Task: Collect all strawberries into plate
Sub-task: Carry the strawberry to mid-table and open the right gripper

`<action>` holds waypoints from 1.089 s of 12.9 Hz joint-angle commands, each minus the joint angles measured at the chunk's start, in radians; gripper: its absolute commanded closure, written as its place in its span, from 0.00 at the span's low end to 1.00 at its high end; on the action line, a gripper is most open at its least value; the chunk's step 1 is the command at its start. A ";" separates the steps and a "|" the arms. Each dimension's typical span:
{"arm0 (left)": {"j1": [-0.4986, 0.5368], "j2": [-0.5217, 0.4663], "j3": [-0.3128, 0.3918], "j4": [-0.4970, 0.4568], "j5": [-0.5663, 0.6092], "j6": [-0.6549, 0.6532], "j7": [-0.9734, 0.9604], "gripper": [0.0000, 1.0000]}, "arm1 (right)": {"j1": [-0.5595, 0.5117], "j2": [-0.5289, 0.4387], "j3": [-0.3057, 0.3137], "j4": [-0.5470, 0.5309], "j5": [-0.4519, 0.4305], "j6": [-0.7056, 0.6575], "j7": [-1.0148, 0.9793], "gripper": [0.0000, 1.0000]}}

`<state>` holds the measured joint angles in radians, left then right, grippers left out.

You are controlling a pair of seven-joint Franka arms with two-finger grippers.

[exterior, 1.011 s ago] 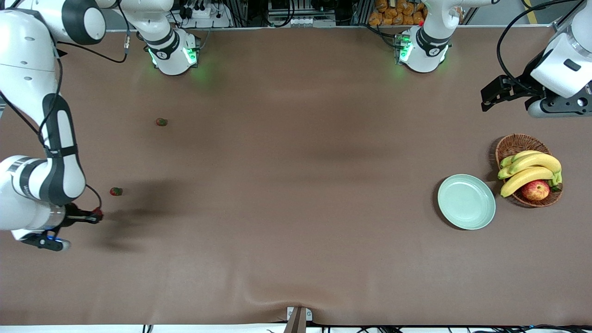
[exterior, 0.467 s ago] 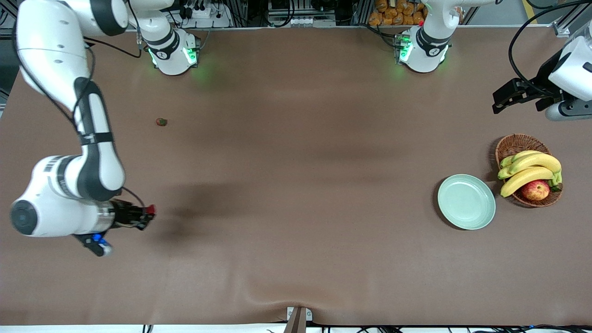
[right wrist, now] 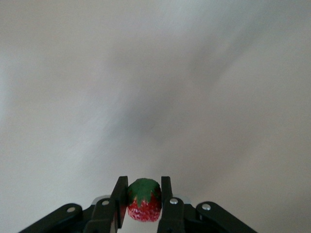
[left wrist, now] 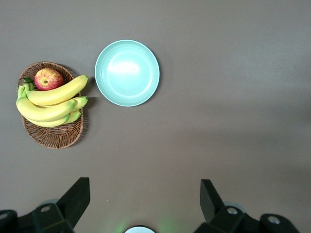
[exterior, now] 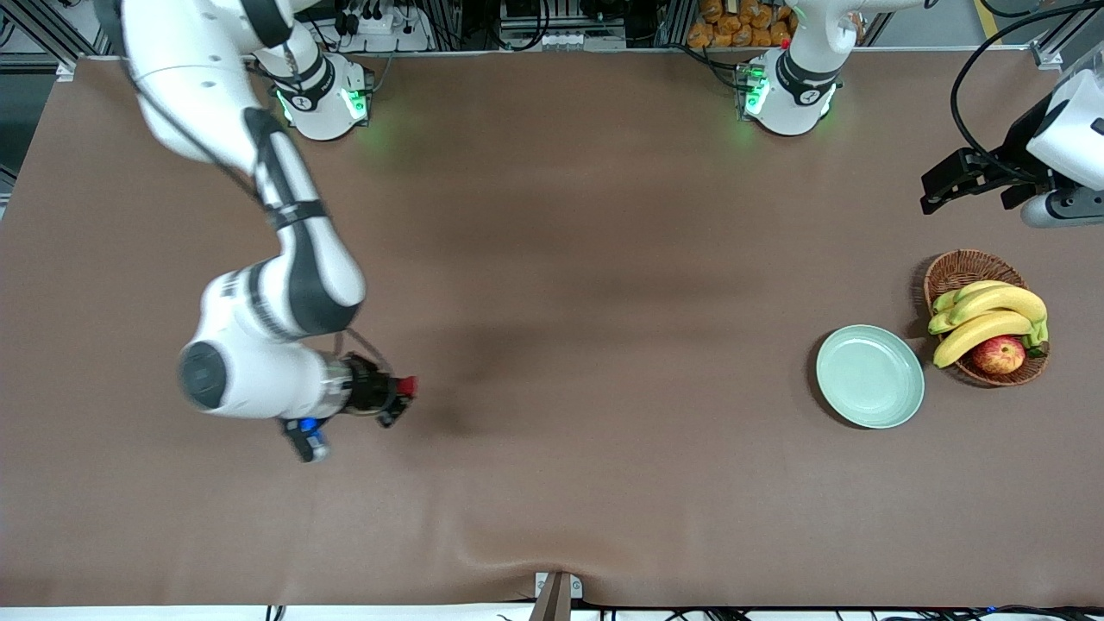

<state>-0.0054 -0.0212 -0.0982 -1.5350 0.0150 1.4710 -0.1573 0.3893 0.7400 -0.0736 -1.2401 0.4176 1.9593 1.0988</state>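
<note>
A small red strawberry (exterior: 406,385) with a green leafy top (right wrist: 144,200) sits pinched between the fingers of my right gripper (exterior: 404,392), which is shut on it above the bare brown tablecloth, toward the right arm's end of the table. In the right wrist view the right gripper (right wrist: 144,181) has the berry's leaves pointing outward. The pale mint-green plate (exterior: 869,376) lies toward the left arm's end with nothing on it, also seen as the plate (left wrist: 127,73). My left gripper (exterior: 933,191) waits open high above the table near the basket; its jaws (left wrist: 144,183) stand wide apart.
A brown wicker basket (exterior: 964,266) stands beside the plate, holding bananas (exterior: 987,312) and a red-yellow apple (exterior: 998,354). The left wrist view shows the same basket (left wrist: 53,138), bananas (left wrist: 51,99) and apple (left wrist: 48,79). Brown cloth covers the whole table.
My right arm has swung toward the table's middle with the strawberry in its grip. It now covers the two berries seen on the cloth earlier. The left gripper drew back slightly.
</note>
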 commanded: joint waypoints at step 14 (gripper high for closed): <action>0.008 -0.005 -0.006 0.003 -0.003 0.009 0.018 0.00 | 0.422 0.200 -0.014 -0.047 0.093 0.437 0.431 0.37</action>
<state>-0.0028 -0.0212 -0.1053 -1.5346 0.0147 1.4739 -0.1573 0.8047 0.9396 -0.0754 -1.2917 0.4903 2.3939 1.5220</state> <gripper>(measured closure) 0.000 0.683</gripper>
